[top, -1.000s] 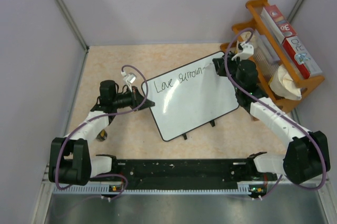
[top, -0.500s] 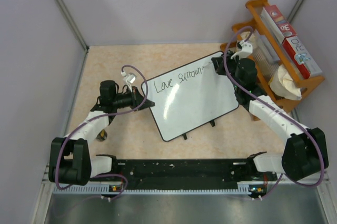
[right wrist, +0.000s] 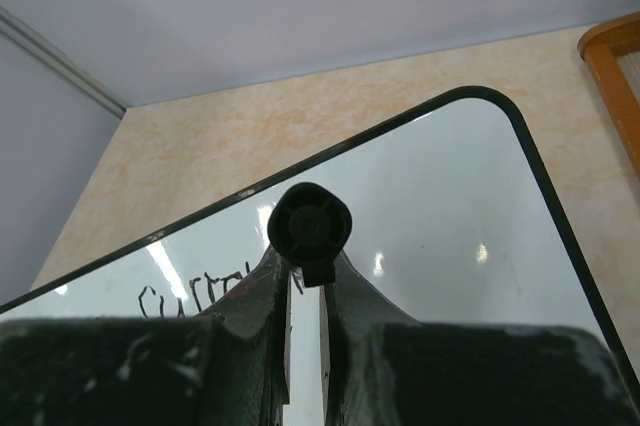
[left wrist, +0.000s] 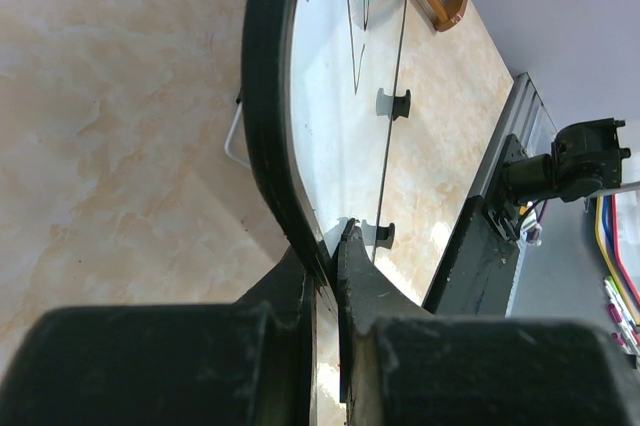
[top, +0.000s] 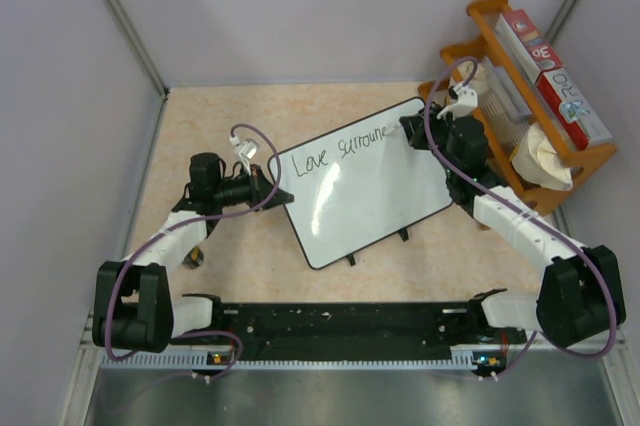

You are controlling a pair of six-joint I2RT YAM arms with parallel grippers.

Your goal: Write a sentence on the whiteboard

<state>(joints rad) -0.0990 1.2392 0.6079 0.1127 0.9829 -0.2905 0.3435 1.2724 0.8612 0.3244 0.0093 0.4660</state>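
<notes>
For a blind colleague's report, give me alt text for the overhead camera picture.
A whiteboard stands propped at a slant on a beige table; the left gripper clamps its left edge, and the right gripper holds a marker at the end of handwriting starting "Love".

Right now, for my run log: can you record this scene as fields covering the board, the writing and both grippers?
board: large glossy white whiteboard, thin black frame, on the beige table
writing: one line of black handwriting, roughly "Love surroun", ending unclear
left gripper: shut on the whiteboard's left edge
right gripper: shut on a black marker by the writing's end
nearby: orange wooden rack, right side
</notes>
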